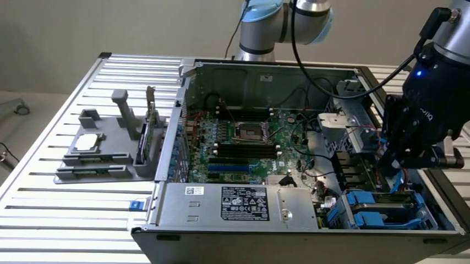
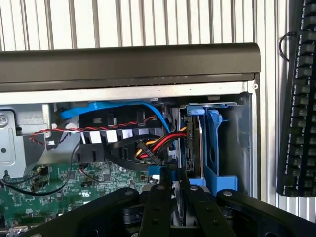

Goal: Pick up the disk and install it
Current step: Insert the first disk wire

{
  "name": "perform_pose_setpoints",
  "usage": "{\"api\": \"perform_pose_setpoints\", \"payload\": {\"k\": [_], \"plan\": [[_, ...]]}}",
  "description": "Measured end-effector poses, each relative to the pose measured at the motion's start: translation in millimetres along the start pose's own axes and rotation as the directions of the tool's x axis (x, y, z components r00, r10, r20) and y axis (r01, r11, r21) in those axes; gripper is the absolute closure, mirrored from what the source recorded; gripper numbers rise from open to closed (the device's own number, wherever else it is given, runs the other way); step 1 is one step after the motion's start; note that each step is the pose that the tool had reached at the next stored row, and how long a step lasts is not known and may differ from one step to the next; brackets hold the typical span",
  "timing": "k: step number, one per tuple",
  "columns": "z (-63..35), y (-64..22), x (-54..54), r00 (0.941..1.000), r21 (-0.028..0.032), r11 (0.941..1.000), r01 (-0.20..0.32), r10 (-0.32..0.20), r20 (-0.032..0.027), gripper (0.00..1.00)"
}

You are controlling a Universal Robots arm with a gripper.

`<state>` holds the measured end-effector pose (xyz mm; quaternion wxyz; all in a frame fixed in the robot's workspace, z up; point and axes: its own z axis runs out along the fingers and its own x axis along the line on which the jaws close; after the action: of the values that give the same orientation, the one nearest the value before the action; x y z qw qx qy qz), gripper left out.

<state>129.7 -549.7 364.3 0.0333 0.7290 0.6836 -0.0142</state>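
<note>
Blue plastic is what the gripper [image 2: 170, 183] has its fingers pinched on: a small piece by the cables [image 1: 397, 184], beside the drive bay [image 1: 389, 212] at the case's corner on the exterior view's right. My take: go slow, because the red, yellow and black cable bundle [image 2: 148, 145] sits just beside it and could snag. Room is tight, with the case wall [image 2: 249, 143] close on one side and the motherboard [image 1: 242, 143] well apart on the other.
</note>
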Motion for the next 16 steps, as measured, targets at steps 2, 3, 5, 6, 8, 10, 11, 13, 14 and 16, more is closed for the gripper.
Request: {"api": "perform_pose_setpoints", "payload": {"k": [2, 3, 5, 6, 8, 10, 11, 13, 14, 16], "plan": [[1.0, 0.0, -0.2, 1.0, 0.0, 1.0, 0.0, 0.0, 0.0001, 0.83], [1.5, 0.0, -0.5, 1.0, 0.0, 1.0, 0.0, 0.0, 0.0002, 0.83], [2.5, -0.1, -1.0, 1.0, 0.0, 1.0, -0.001, 0.001, 0.0002, 0.83], [3.1, -0.1, -1.3, 1.0, 0.0, 1.0, -0.001, 0.001, 0.0, 0.83], [4.1, 0.0, -2.0, 1.0, 0.0001, 1.0, -0.002, 0.002, -0.0001, 0.83], [5.1, 0.0, -2.7, 1.0, 0.0002, 1.0, -0.003, 0.003, 0.0002, 0.83], [5.6, 0.0, -3.1, 1.0, 0.0002, 1.0, -0.003, 0.003, 0.0002, 0.83], [6.7, 0.0, -4.0, 1.0, 0.0002, 1.0, -0.004, 0.004, 0.0002, 0.83], [7.3, 0.1, -4.5, 1.0, 0.0002, 1.0, -0.004, 0.004, 0.0004, 0.83], [8.4, 0.1, -5.7, 1.0, 0.0003, 1.0, -0.004, 0.004, 0.0003, 0.83]]}}
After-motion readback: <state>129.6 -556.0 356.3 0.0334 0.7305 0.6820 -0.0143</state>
